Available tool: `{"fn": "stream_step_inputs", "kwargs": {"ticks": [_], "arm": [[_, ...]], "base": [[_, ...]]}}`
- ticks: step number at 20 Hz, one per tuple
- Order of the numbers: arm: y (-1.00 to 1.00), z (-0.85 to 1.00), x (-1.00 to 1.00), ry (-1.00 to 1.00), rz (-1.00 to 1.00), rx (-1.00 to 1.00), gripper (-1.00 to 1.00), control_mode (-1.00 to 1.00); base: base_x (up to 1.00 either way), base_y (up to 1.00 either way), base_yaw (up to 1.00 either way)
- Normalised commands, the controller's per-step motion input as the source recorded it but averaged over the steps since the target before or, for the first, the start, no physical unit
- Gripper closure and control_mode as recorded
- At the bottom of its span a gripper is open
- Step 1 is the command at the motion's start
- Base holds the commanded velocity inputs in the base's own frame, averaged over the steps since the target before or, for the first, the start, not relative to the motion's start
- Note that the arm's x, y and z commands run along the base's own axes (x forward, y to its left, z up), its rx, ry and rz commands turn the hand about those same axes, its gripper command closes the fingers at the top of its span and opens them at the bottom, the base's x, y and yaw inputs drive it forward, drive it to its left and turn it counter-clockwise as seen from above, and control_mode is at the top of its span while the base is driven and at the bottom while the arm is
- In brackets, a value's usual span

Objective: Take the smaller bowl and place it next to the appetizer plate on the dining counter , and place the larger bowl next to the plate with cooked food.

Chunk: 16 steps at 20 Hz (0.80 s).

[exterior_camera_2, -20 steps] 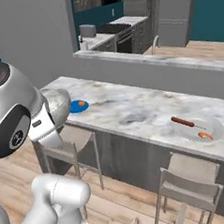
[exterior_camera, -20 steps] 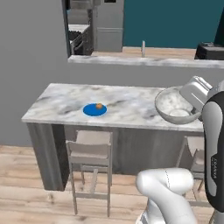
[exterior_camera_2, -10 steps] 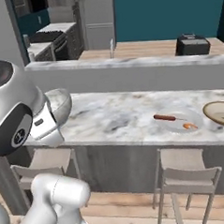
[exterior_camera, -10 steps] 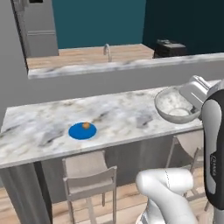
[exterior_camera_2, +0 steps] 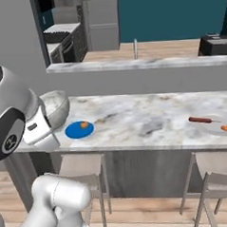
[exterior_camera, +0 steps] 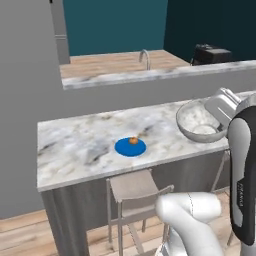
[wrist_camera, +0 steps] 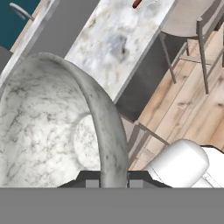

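My gripper [exterior_camera: 215,118] is shut on the rim of the smaller bowl [exterior_camera: 198,123], a grey-white marbled bowl held just above the dining counter [exterior_camera: 85,145] at its right part. From the right base camera the smaller bowl [exterior_camera_2: 57,106] hangs over the counter's left end, close to the appetizer plate [exterior_camera_2: 79,129]. That bright-blue appetizer plate [exterior_camera: 130,147] carries an orange morsel. In the hand view the smaller bowl [wrist_camera: 48,127] is close up, its rim between my fingertips [wrist_camera: 92,183]. The plate with cooked food [exterior_camera_2: 215,124] lies at the far right. The larger bowl is out of view.
Pale stools [exterior_camera: 134,188] [exterior_camera_2: 82,166] stand tucked under the counter's near side, another at the right [exterior_camera_2: 215,178]. Behind the counter runs a raised ledge with a faucet [exterior_camera: 145,58] and a black appliance [exterior_camera: 212,53]. A stove and fridge [exterior_camera_2: 102,21] stand far back.
The whole picture has shifted: the base has driven along the counter, so the blue plate now sits nearer the middle. The bowl stays in my shut gripper.
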Motion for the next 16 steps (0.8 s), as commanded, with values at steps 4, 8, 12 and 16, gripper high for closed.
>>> {"fn": "stream_step_inputs", "kwargs": {"ticks": [4, 8, 12, 16], "arm": [[0.0, 0.0, 0.0, 0.0, 0.0, 0.0, 1.0, 1.0], [0.0, 0.0, 0.0, 0.0, 0.0, 0.0, 1.0, 1.0], [0.0, 0.0, 0.0, 0.0, 0.0, 0.0, 1.0, 1.0], [0.0, 0.0, 0.0, 0.0, 0.0, 0.0, 1.0, 1.0]], "base": [[0.99, -0.07, 0.1], [1.0, -0.01, 0.14], [1.0, -0.01, 0.29], [0.9, 0.0, 0.38]]}}
